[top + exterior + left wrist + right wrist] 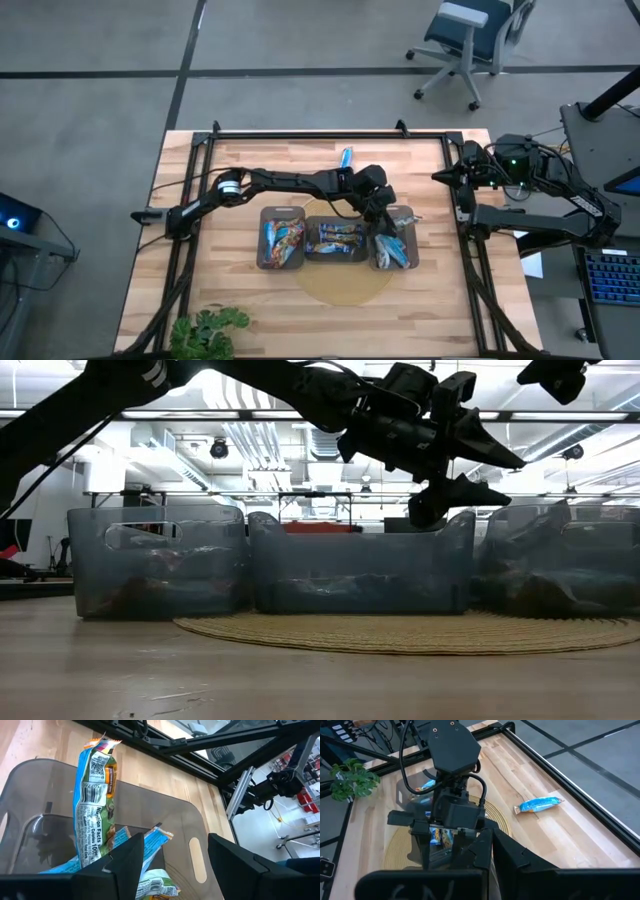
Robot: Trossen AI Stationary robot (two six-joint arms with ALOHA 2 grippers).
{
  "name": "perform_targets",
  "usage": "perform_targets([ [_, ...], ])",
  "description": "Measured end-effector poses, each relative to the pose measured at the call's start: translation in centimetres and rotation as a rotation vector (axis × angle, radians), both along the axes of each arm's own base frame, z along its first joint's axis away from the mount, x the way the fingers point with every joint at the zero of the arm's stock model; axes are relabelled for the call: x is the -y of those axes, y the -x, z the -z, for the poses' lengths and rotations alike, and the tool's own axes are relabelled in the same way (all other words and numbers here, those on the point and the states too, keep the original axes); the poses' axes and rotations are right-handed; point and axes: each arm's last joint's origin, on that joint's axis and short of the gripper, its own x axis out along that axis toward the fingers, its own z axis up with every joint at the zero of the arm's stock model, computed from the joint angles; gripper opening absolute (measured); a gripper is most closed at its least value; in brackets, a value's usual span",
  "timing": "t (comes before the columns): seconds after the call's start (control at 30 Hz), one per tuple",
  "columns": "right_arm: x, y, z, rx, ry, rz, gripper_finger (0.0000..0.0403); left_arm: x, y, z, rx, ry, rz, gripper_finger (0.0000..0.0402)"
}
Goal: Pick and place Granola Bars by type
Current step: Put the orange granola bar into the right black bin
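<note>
Wooden slat table (pixel 240 300) is where we've got the left gripper (pixel 385 225) half open and empty over the right-hand dark translucent plastic tray (pixel 408 212), probably just dropping wrapped granola bars (pixel 392 252), one shiny blue bar (pixel 346 158) stranded behind, right gripper (pixel 442 176) parked shut.

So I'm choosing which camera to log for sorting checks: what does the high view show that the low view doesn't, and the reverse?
Only the high view shows the blue bar lying alone on the table beyond the trays, the bars' colours inside them, the plant, and the right gripper parked at the table's right edge.

Only the low view shows the trays' side walls and the room behind.

Both show the three trays, the woven mat and the open left gripper over the right-hand tray.
</note>
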Motion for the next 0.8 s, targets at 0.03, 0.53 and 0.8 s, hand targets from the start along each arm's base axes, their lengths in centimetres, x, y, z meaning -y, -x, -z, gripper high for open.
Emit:
perform_targets([
  [0.03,0.0,0.0,0.0,0.0,0.0,0.0,0.0008,0.0,0.0,0.0,0.003,-0.004,0.002,0.0202],
  [0.53,-0.03,0.09,0.18,-0.019,-0.01,0.001,0.0008,-0.51,-0.14,0.18,0.056,-0.254,-0.081,0.0202],
  [0.8,-0.03,0.1,0.18,-0.019,-0.01,0.002,0.0008,-0.51,-0.14,0.27,0.05,-0.306,-0.105,0.0202],
])
